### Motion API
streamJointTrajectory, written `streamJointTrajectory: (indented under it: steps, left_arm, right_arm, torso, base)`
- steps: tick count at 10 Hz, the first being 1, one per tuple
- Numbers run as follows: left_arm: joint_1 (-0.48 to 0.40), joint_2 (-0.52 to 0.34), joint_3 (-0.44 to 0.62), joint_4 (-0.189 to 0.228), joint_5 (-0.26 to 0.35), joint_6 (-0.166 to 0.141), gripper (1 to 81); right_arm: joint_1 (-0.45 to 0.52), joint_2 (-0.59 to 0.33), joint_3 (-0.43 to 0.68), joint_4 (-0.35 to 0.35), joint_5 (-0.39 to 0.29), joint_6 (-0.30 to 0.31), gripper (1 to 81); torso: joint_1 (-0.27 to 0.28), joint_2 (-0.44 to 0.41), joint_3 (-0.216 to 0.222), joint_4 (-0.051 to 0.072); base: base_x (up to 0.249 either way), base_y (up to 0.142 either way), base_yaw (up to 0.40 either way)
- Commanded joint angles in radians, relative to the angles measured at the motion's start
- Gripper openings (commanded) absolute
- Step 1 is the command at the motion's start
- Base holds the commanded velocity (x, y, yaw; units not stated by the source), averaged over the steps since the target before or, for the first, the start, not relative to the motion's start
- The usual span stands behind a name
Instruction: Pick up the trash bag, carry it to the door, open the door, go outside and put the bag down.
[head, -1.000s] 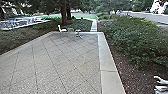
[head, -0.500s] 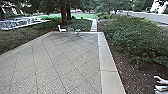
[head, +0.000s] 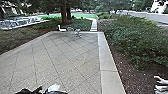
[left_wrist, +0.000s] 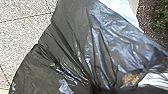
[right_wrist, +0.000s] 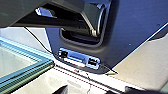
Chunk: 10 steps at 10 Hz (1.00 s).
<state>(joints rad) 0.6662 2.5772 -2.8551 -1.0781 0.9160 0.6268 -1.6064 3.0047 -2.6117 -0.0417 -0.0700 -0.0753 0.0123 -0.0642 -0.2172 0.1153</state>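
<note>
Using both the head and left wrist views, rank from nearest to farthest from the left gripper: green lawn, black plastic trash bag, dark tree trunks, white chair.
1. Black plastic trash bag: close before the left wrist camera.
2. White chair: far edge of the paving, left of centre.
3. Dark tree trunks: behind the chair.
4. Green lawn: beyond the trunks.
</note>
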Motion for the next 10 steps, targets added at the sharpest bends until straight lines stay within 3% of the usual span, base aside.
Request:
streamJointTrajectory:
  steps: [1,10]
  left_arm:
    - [-0.142,-0.06,-0.033,-0.036,0.113,0.001,1.0]
    - [-0.124,-0.047,-0.035,-0.043,0.119,0.001,1.0]
  right_arm:
    - [0.012,0.003,0.007,0.008,-0.071,-0.003,81.1]
    - [0.009,0.003,0.004,0.008,-0.071,-0.003,81.1]
  torso:
    - [0.0,0.0,0.0,0.0]
    - [0.001,0.0,0.0,0.0]
  base:
    - [0.0,0.0,0.0]
    - [0.0,0.0,0.0]
